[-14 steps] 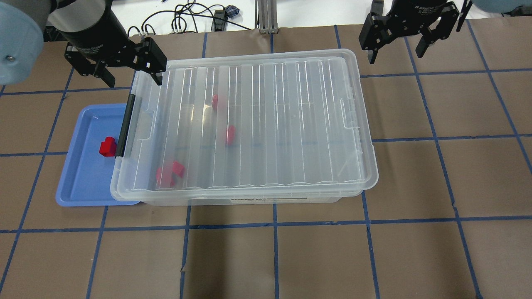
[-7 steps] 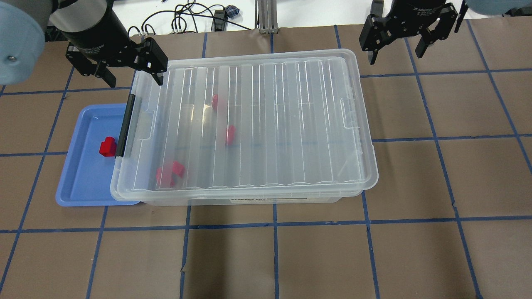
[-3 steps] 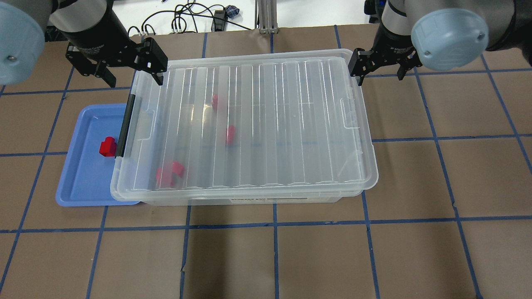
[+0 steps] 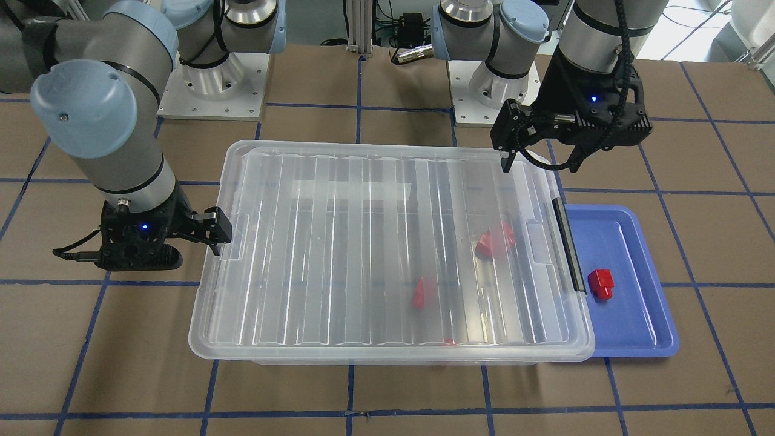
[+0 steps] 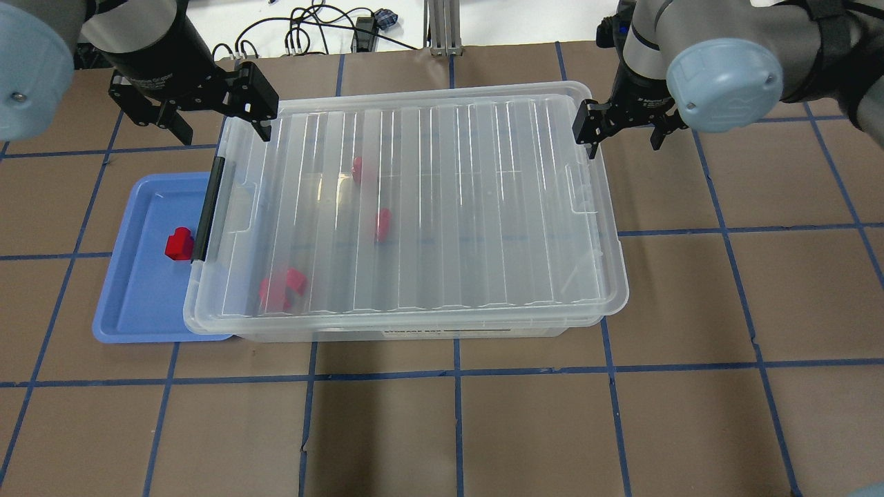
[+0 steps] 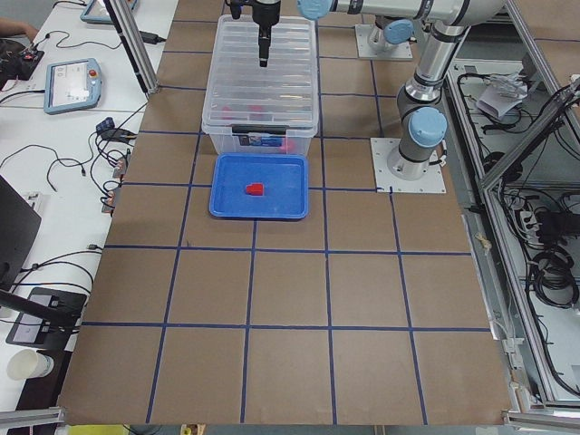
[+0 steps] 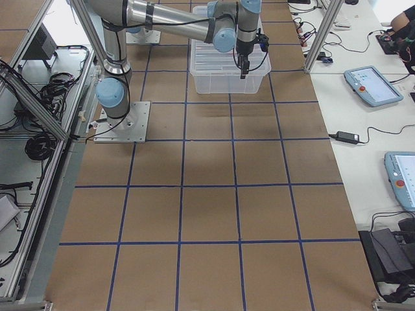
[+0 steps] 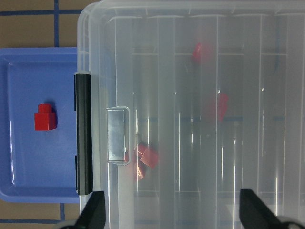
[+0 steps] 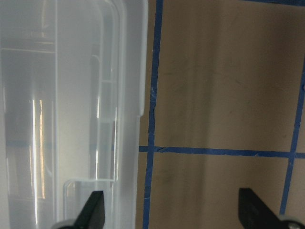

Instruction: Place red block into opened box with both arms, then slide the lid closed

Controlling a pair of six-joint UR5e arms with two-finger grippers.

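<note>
The clear box (image 5: 476, 330) stands mid-table with the ribbed lid (image 5: 442, 207) lying over nearly all of it. Several red blocks show blurred through the lid. One red block (image 5: 178, 244) (image 8: 45, 117) lies in the blue tray (image 5: 138, 304) beside the box's black handle (image 5: 208, 207). My left gripper (image 5: 224, 136) (image 8: 174, 214) hangs open above the box's far corner at the handle end, holding nothing. My right gripper (image 5: 621, 145) (image 9: 172, 214) is open and empty at the opposite short end, one finger over the lid's edge and the other over the table.
The blue tray's inner edge is tucked under the handle end of the box. Cables (image 5: 324, 31) and a metal post (image 5: 442, 27) lie along the far table edge. Both arm bases (image 4: 212, 85) stand on the robot's side of the box.
My right arm has come almost straight down, low against the box's right short end. The left gripper, box, lid and blocks have not moved.
</note>
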